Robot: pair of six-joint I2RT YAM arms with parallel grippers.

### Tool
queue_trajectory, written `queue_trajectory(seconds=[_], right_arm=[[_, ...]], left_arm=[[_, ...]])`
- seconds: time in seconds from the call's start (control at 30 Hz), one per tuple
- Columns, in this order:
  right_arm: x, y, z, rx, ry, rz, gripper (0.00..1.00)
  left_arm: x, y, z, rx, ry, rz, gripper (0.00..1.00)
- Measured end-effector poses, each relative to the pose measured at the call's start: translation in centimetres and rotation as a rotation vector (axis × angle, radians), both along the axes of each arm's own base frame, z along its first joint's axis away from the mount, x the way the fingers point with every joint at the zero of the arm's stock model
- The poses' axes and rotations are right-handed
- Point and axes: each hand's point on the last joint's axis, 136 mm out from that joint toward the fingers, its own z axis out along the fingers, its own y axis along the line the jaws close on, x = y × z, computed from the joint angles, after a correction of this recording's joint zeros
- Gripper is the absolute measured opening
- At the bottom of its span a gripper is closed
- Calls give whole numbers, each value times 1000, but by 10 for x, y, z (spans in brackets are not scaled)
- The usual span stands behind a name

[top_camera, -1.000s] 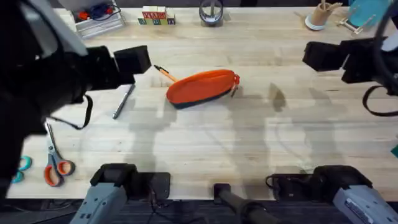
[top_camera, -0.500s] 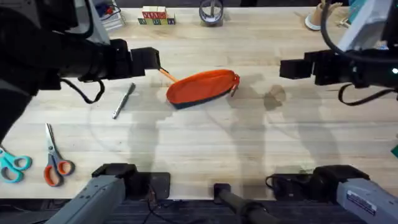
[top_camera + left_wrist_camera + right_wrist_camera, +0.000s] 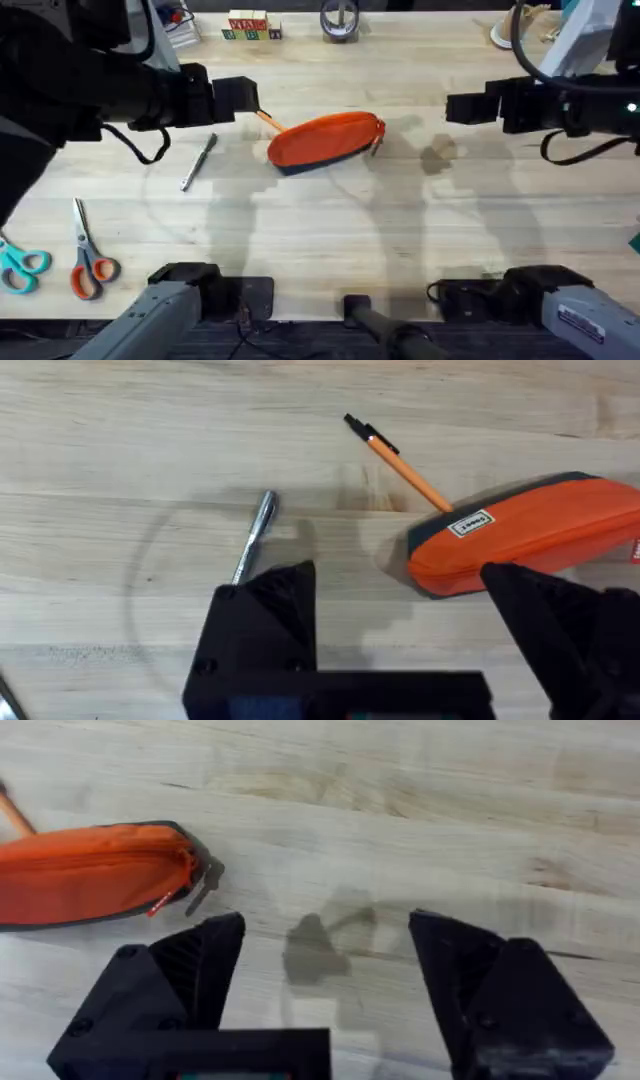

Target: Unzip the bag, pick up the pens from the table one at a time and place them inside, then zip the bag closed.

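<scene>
The orange bag (image 3: pixel 325 140) lies zipped on the table (image 3: pixel 330 230), near the centre, its zipper pull (image 3: pixel 205 882) at its right end. An orange pen (image 3: pixel 264 119) pokes out from behind the bag's left end. Further left lies a silver pen (image 3: pixel 198 162). My left gripper (image 3: pixel 240 97) hovers open just left of the bag, over the pens; in its wrist view the bag (image 3: pixel 530 535), orange pen (image 3: pixel 400 460) and silver pen (image 3: pixel 255 535) all show beyond the left gripper (image 3: pixel 400 615). My right gripper (image 3: pixel 462 107) hangs open right of the bag, holding nothing, with the bag's end (image 3: pixel 90 875) beyond the right gripper (image 3: pixel 325 960).
Orange-handled scissors (image 3: pixel 90 262) and teal-handled scissors (image 3: pixel 20 265) lie at the front left. Letter blocks (image 3: pixel 247 26), a tape roll (image 3: pixel 340 20) and a wire basket (image 3: pixel 165 25) line the far edge.
Both arms have swung inward toward the bag over the last second, the right gripper the farthest. The bag and pens have not moved.
</scene>
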Motion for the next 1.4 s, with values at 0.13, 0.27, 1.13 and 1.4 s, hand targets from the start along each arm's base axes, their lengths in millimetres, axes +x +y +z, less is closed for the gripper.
queue_trajectory(seconds=[0.13,0.27,1.13,1.4], right_arm=[[0,0,0,1,0,1,998],[0,0,0,1,0,1,998],[0,0,0,1,-1,1,998],[0,0,0,1,-1,1,998]], left_arm=[[0,0,0,0,-1,0,993],[1,0,1,12,-6,-22,993],[17,-10,14,325,-153,-533,991],[5,-37,16,239,-224,-766,990]])
